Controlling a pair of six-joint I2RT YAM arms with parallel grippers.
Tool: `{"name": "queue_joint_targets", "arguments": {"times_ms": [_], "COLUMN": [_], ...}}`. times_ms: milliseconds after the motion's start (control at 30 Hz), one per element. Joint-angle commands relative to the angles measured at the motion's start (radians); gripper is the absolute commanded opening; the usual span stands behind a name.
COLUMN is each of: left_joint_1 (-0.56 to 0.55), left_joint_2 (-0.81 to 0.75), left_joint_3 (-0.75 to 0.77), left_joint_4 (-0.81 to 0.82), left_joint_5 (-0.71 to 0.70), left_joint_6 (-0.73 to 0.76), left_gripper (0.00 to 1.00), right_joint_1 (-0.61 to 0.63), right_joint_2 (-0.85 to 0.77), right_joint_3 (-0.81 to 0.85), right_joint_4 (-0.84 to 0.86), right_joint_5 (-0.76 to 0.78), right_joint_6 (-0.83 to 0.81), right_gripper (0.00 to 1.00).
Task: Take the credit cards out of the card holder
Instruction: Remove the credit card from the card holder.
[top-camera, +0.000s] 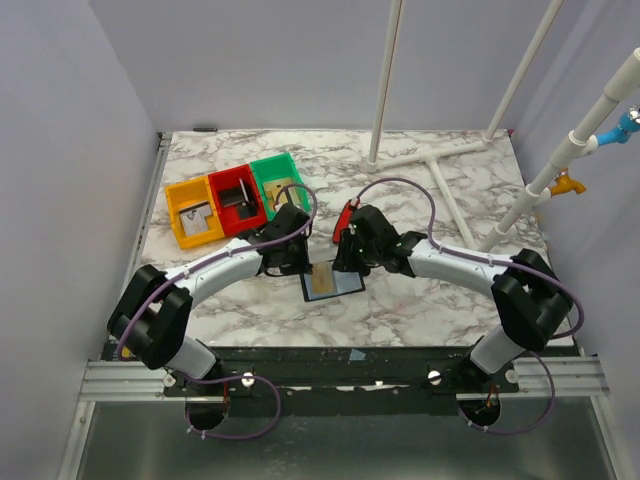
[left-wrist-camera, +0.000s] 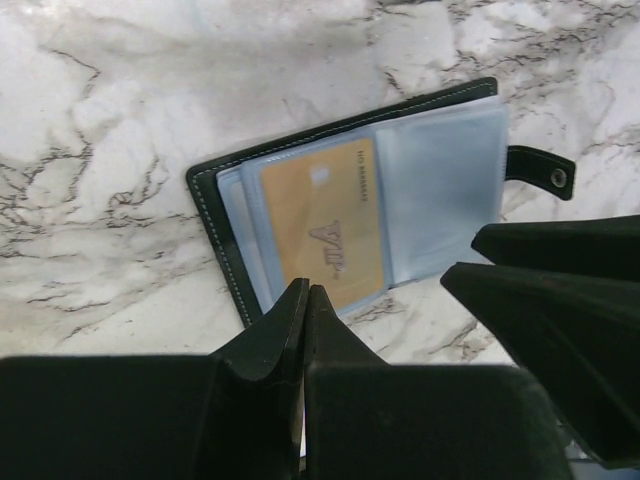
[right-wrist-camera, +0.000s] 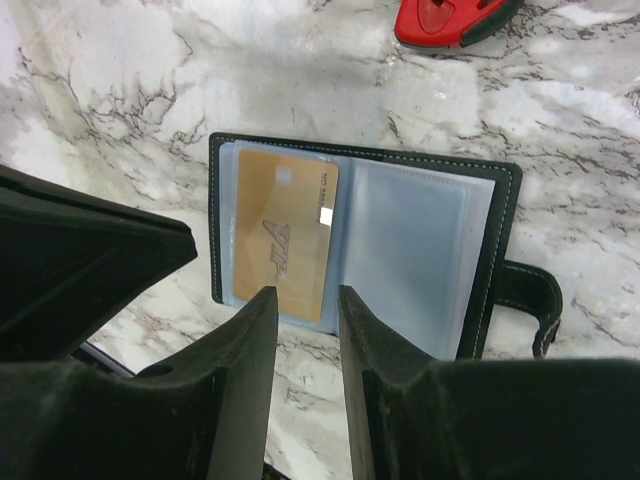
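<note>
The black card holder (top-camera: 332, 284) lies open and flat on the marble table between my two arms. Its bluish-grey pockets face up, and a tan-gold credit card (right-wrist-camera: 283, 235) lies on the left page; it also shows in the left wrist view (left-wrist-camera: 325, 228). The right pocket looks empty. My left gripper (left-wrist-camera: 305, 290) is shut with nothing in it, just off the holder's near edge (left-wrist-camera: 215, 235). My right gripper (right-wrist-camera: 303, 292) is open a little and empty, hovering just short of the card's near end, over the holder (right-wrist-camera: 500, 215).
A red-and-black tool (top-camera: 344, 216) lies just behind the holder; it also shows in the right wrist view (right-wrist-camera: 450, 18). Orange (top-camera: 192, 211), red (top-camera: 236, 199) and green (top-camera: 279, 180) bins stand at the back left. A white pipe frame (top-camera: 430, 160) stands at the back right.
</note>
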Motion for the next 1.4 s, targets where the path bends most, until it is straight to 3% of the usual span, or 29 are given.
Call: {"name": "queue_joint_targets", "arguments": {"times_ms": [0,1367], "left_joint_1": [0.005,-0.012], "left_joint_2": [-0.022,0.138], "left_joint_3": [-0.019,-0.009], "left_joint_4": [-0.01,0.074], "left_joint_5": [-0.041,0.045], "left_joint_6": [0.021,0.013], "left_gripper": [0.0,0.0], "right_joint_1": [-0.017,-0.065], "right_joint_2": [0.037,0.12], "right_joint_3": [-0.01,-0.05], "right_joint_4": [0.059,0.124], "right_joint_5": [-0.088,-0.161], "right_joint_6": [0.017,0.034], "right_gripper": [0.34,0.33]}}
